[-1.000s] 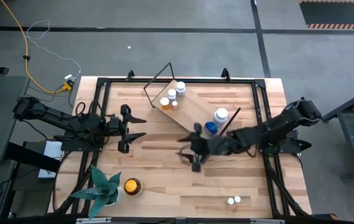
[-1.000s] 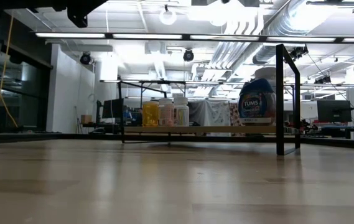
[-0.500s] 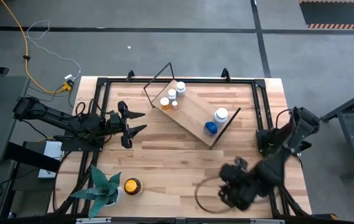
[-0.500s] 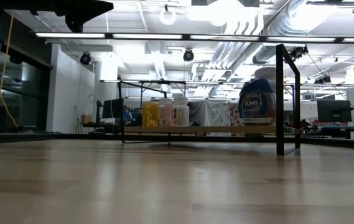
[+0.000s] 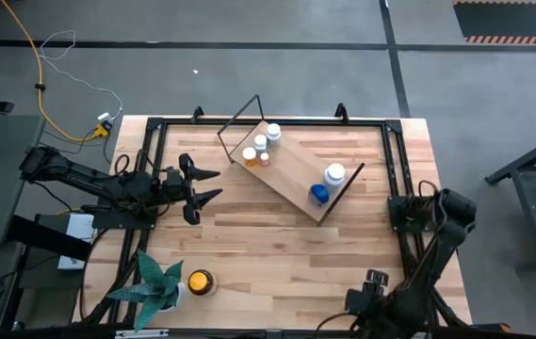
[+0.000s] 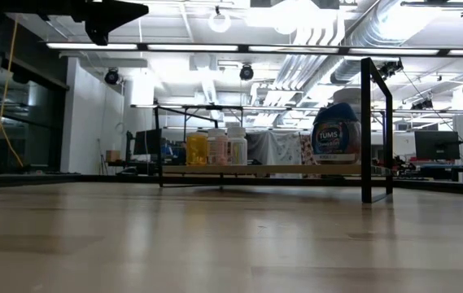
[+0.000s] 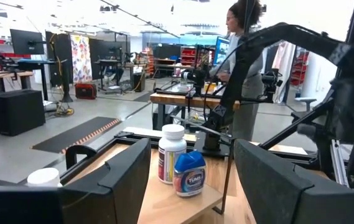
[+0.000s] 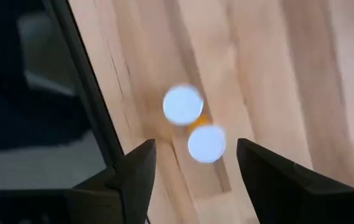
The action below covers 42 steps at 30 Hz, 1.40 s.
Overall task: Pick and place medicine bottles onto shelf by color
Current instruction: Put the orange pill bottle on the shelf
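Wooden tabletop [image 5: 249, 254] is holding everything. Right gripper [image 8: 189, 177] is hovering, fingers apart, above two white-capped bottles [image 8: 195, 124] at the near edge. Left gripper [image 5: 202, 188] is waiting, fingers apart. Farther back, the shelf [image 5: 291, 174] is carrying six bottles [image 5: 260, 149].

Two white-capped bottles [image 8: 195, 124] — between open hand [image 8: 192, 171] fingers.

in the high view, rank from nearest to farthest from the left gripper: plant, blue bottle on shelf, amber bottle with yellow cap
From the left gripper:
1. plant, toward the near-left table corner
2. amber bottle, just beside the plant; close to call with it
3. blue bottle, at the shelf's right end
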Each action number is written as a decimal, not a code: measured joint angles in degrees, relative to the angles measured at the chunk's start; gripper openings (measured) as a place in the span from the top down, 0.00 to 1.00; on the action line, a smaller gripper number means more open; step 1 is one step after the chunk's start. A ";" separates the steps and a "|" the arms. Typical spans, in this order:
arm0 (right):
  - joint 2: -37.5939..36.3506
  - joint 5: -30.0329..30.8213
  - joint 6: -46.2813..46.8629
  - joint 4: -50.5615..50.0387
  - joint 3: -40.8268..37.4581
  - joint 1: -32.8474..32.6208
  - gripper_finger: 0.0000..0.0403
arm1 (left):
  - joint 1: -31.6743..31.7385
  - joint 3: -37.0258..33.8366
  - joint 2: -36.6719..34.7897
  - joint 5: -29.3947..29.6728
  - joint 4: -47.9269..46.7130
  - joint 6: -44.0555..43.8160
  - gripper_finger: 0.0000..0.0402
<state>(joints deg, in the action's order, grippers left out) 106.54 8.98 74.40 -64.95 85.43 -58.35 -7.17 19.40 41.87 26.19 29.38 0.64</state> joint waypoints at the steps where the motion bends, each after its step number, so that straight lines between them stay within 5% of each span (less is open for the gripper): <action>1: 1.06 -1.60 -1.11 -0.02 0.00 0.00 0.47 | -0.01 0.00 0.00 -0.01 0.00 0.00 0.45; 5: 4.32 -5.59 -5.02 0.01 0.00 0.04 0.47 | -0.01 0.00 0.00 -0.02 -0.01 0.00 0.45; 42: 5.36 -4.60 -8.45 -0.77 -0.02 1.84 0.47 | 0.01 0.02 0.02 -0.13 -1.74 -0.02 0.45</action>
<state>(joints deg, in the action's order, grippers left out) 111.90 4.38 65.95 -65.72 85.41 -56.51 -7.16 19.42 41.89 26.06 27.64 0.62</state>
